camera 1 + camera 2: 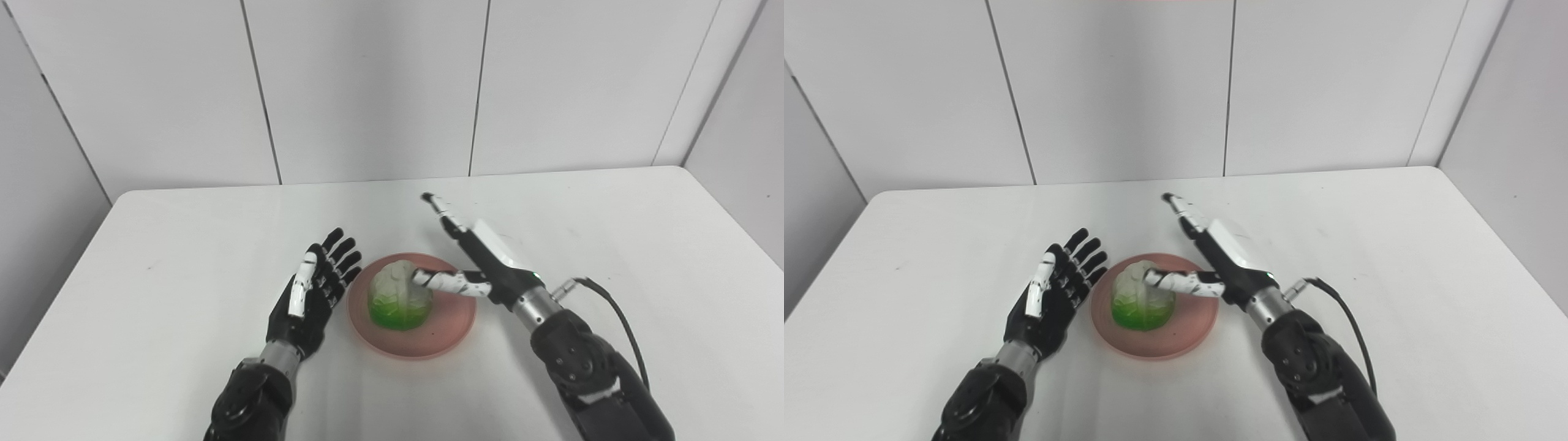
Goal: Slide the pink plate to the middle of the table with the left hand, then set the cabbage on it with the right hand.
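1. Pink plate (453, 324): flat on white table (153, 318), about midway between left and right edges, nearer the front edge.
2. Right hand (474, 260): above the plate's right rim, fingers spread and extended, holding nothing; thumb tip just at the cabbage's top, contact unclear.
3. Left hand (312, 291): just beside the plate's left rim, palm up, fingers apart, empty.
4. Cabbage (398, 300): sitting on the plate, left of centre, green base down.
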Available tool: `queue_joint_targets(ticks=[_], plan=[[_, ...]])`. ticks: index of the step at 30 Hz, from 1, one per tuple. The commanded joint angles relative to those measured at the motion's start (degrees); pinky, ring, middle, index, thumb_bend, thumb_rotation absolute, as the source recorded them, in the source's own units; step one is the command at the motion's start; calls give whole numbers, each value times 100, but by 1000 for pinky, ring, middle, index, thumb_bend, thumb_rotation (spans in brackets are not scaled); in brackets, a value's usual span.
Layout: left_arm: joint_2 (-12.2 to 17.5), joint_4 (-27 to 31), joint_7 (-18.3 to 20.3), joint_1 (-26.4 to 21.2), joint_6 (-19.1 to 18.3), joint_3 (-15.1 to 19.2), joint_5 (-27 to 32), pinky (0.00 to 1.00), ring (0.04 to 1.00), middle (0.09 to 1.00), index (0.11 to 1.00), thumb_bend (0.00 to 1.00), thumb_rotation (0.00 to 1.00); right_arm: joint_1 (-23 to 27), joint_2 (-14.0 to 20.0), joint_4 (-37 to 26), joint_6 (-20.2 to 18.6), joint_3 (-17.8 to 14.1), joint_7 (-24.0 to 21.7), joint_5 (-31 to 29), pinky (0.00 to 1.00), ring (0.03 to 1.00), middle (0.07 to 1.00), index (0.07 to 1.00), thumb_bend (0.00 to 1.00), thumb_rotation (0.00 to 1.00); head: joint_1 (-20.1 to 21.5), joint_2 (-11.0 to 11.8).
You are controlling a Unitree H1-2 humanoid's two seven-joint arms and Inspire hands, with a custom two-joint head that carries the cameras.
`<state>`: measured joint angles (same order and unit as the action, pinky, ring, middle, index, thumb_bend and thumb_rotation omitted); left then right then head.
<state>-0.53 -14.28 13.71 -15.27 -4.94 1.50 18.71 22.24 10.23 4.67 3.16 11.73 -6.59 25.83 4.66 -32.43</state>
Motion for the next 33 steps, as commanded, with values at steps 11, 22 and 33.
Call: queue_joint_targets(ticks=[11,22,33], plan=[[-57,713,-645,1128,853,-453,-1461,1000,1000,1000,1000,377,1000,-1294,-765,-245,739,-856,873,-1402,1000,1000,1000,1000,679,1000,-92,287],[-141,952,-890,1578,1198,-633,-1917,1000,1000,1000,1000,381,1000,-1632,-740,67,587,-776,358,-2211,1000,1000,1000,1000,406,1000,-223,309],[-177,799,-957,1568,1219,-595,-1926,1000,1000,1000,1000,402,1000,-1664,-719,36,-173,-797,-128,-2745,1000,1000,1000,1000,271,1000,-375,296]])
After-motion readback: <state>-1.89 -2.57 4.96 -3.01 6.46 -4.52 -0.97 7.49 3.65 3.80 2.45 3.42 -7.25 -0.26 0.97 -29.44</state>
